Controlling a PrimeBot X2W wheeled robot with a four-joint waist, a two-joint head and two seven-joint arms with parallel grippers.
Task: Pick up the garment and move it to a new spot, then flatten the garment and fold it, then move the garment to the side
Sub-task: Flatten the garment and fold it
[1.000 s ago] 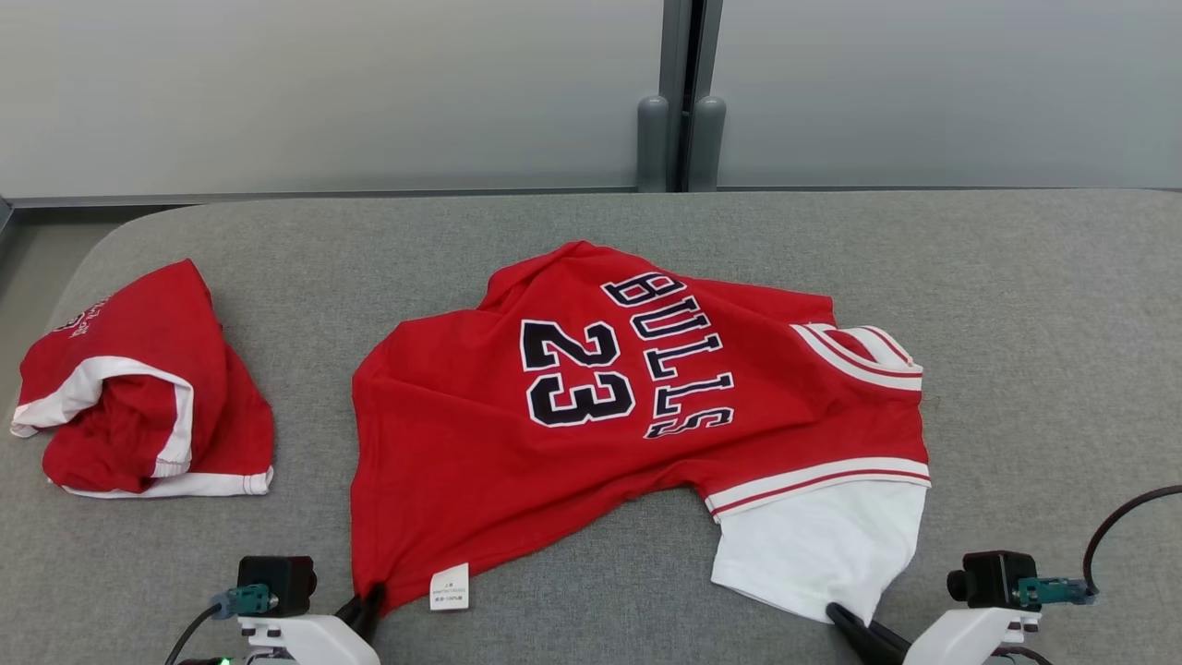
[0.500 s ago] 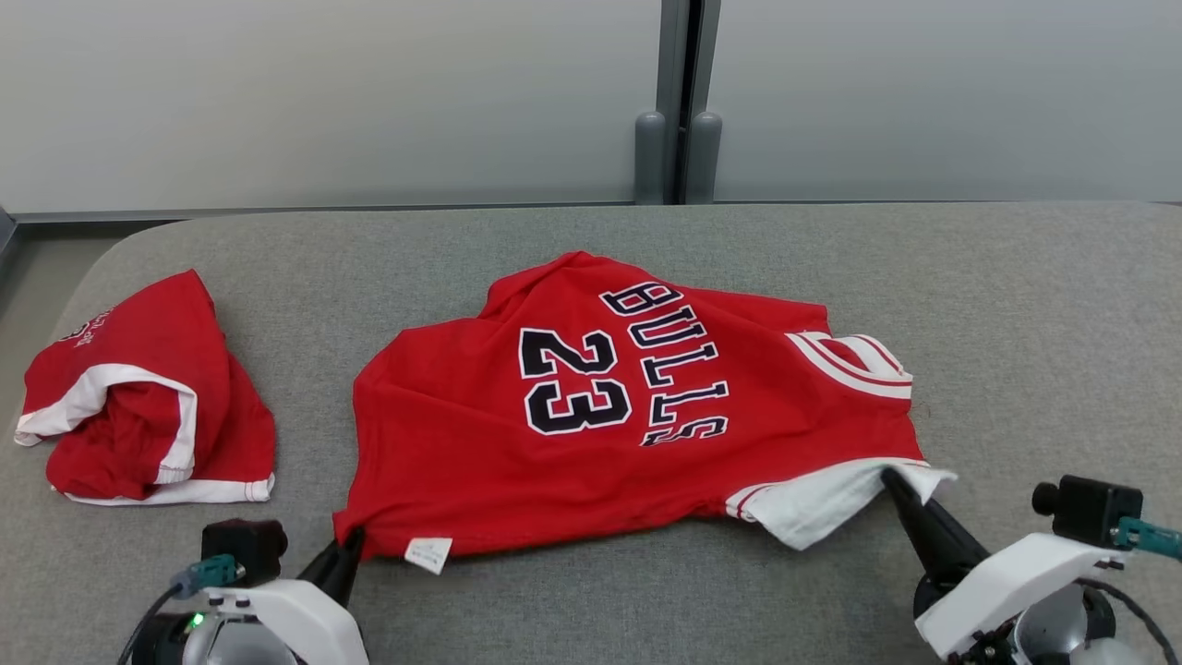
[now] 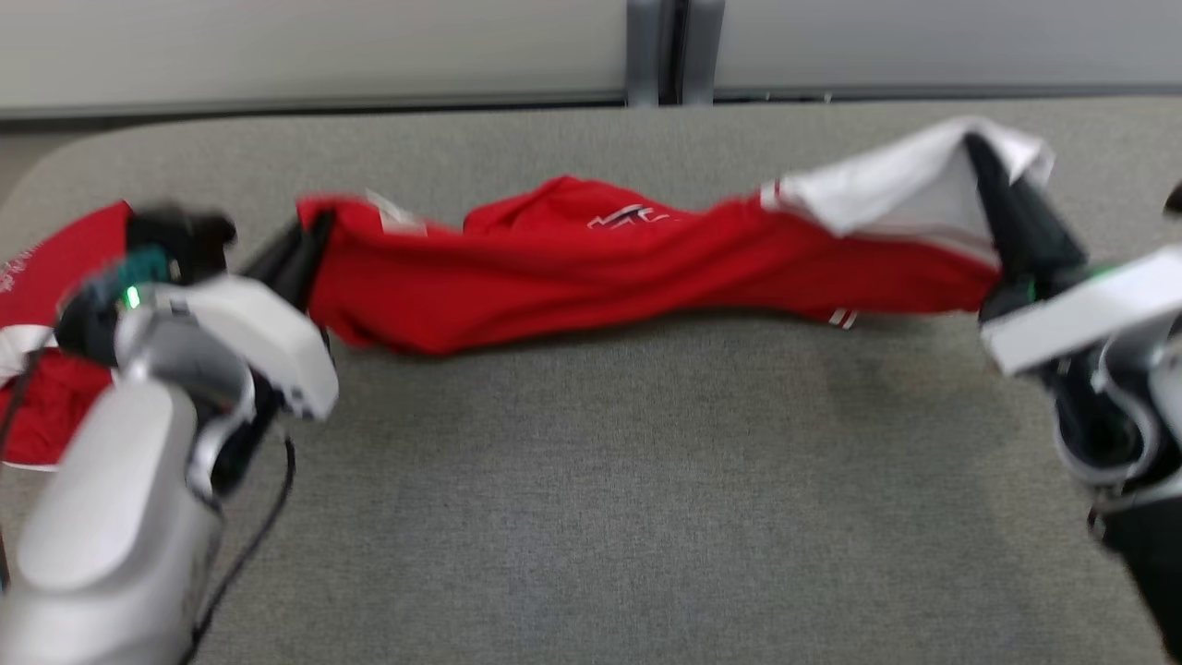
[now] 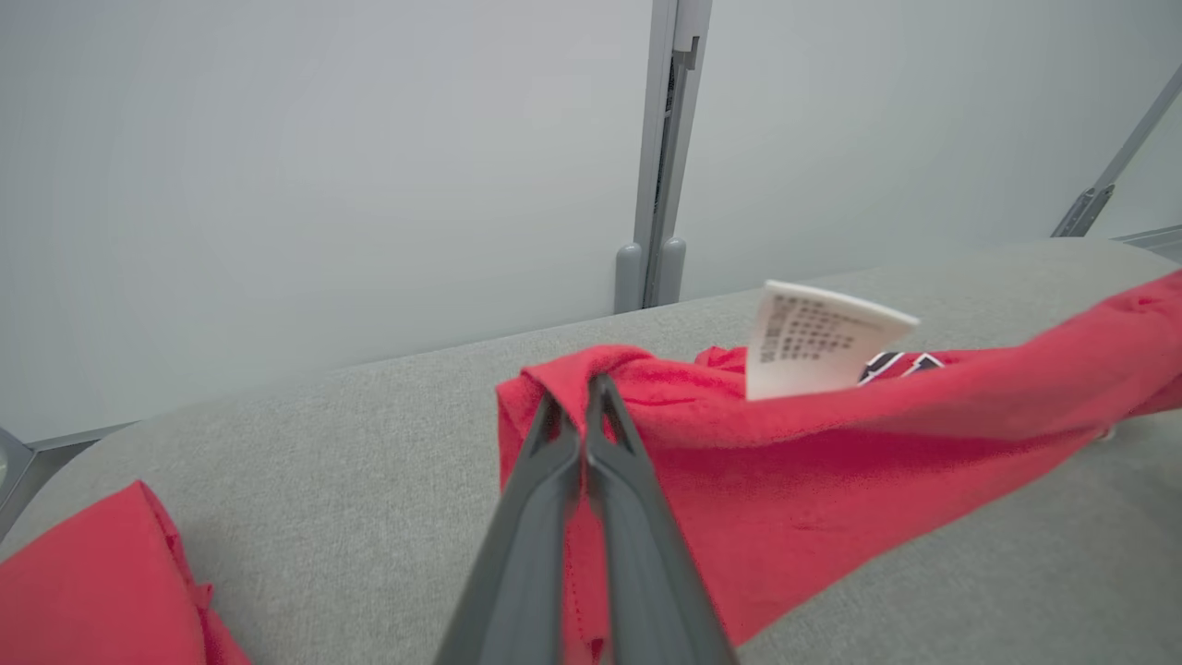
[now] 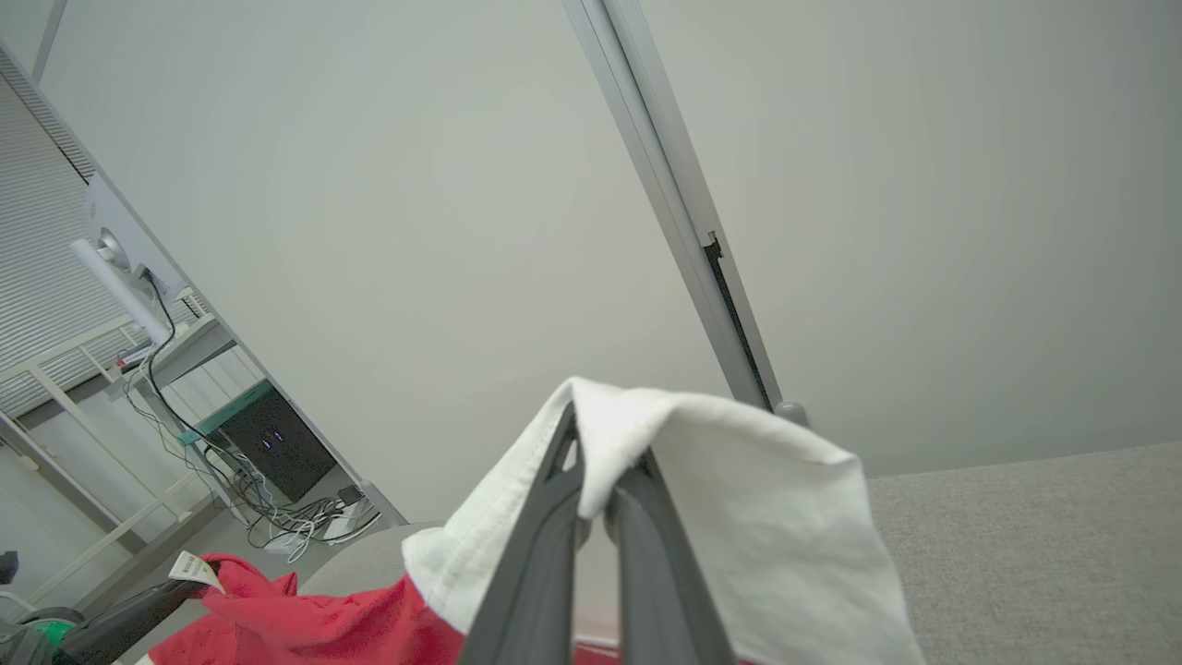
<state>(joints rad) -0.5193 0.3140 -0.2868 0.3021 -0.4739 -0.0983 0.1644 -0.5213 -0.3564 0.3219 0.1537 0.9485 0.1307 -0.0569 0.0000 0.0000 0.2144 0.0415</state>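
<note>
The left arm comes in from 8 o'clock in the head view, and the left gripper [image 3: 309,238] points toward 1 o'clock. Its two dark fingers are pressed together on a red corner of the jersey [image 3: 600,268]. A small white care tag [image 4: 817,342] sticks up from the cloth just past the tips, at 2 o'clock in the left wrist view. The right arm comes in from 4 o'clock, and the right gripper [image 3: 977,157] points toward 11 o'clock. Its fingers are pinched tight on the white sleeve [image 5: 739,489], which drapes over the tips like a little tent. The jersey is bunched into a long red band that runs between the two grippers, from 9 o'clock to 2 o'clock, across the far side of the grey table [image 3: 591,480]. Its middle dips low, and I cannot tell if it touches the table. The sleeve end sits higher than the rest. Another red garment [image 3: 37,277] lies behind the left arm, at 9 o'clock.
</note>
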